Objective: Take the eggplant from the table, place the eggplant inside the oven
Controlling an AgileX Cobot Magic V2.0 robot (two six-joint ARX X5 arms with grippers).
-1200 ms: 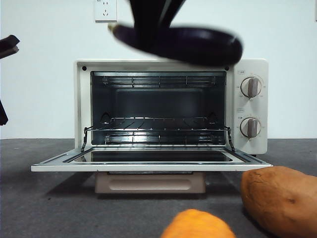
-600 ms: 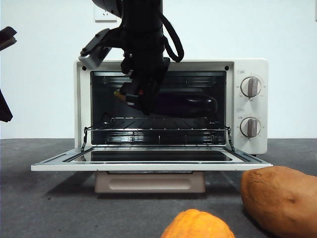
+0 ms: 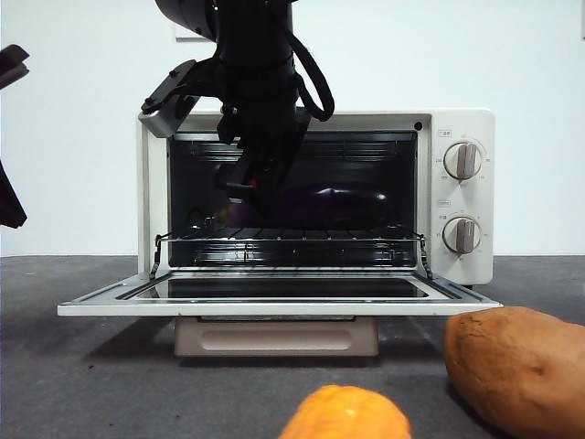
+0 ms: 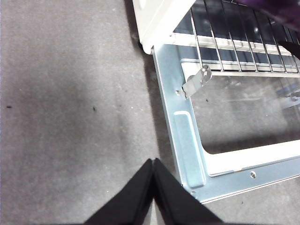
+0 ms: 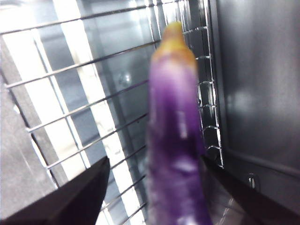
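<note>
Inside your oven (image 3: 315, 197), the eggplant (image 3: 334, 203) lies on the rack (image 3: 292, 236), your right gripper (image 5: 152, 168) spread wide around it. Your left gripper (image 4: 153, 164) is pressed together beside the oven.

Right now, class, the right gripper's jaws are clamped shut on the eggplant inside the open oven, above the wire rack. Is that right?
Not quite. The jaws of the right gripper stand open, one on each side of the eggplant, as the right wrist view shows. The rest holds: the eggplant is inside the open oven, above the wire rack.
</note>
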